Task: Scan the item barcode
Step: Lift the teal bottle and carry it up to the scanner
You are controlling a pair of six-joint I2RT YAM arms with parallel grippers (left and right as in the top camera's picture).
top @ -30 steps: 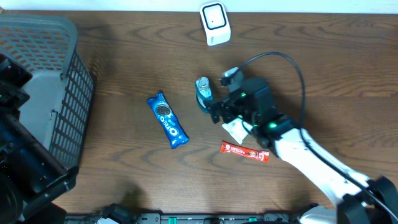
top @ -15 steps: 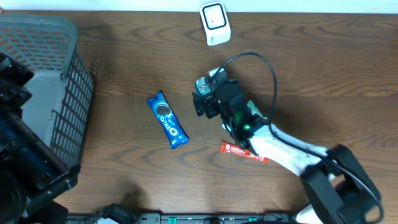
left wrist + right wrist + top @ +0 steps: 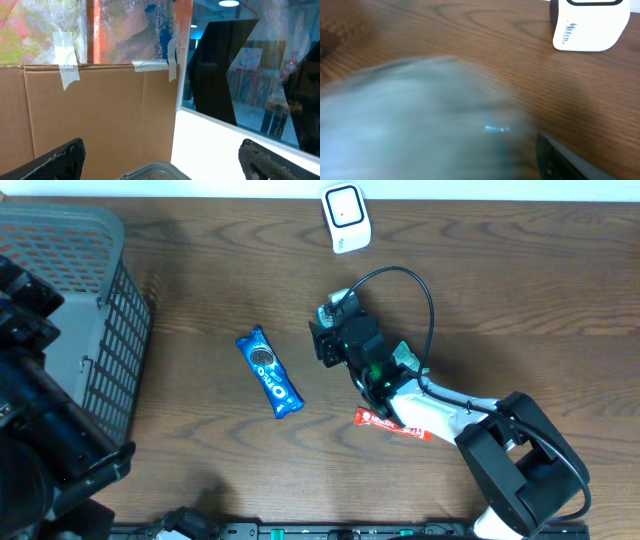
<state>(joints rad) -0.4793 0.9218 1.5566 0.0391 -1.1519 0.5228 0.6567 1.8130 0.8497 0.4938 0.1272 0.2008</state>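
- The right tool (image 3: pixel 327 336) has swung left across the brown wooden counter (image 3: pixel 200 290) since a second ago. Then it stood just right of the small teal-capped bottle (image 3: pixel 326 311); now it sits over the bottle, hiding most of it from above.
- The right arm's pale links, once stretched out to the lower right, are folded in close at the near right edge.
- The blue Oreo biscuit packet (image 3: pixel 269 372) at centre, the red snack bar wrapper (image 3: pixel 393 423) near the arm, and the white barcode scanner (image 3: pixel 346 218) at the far edge lie where they did.
- The bottle stands at mid-counter, well apart from the scanner and right of the blue packet.
- A grey plastic mesh basket (image 3: pixel 70 240) fills the far left corner, with the dark left arm over it.
- Only the left wrist camera shows the room: a taped brown cardboard wall (image 3: pixel 100 115), a paint-streaked panel above it and a window (image 3: pixel 240 65) onto a dim interior with a ceiling lamp.
- That view also shows the left tool (image 3: pixel 162 152) released, its dark fingers (image 3: pixel 55 162) spread to the frame's corners above the basket's rim.
- The right wrist camera fills with a pale grey-green blur (image 3: pixel 420 115), the bottle pressed close to the lens, with the scanner beyond it on the wood.
- Whether the right tool grasps the bottle cannot be told: neither view shows its fingers clearly against it.
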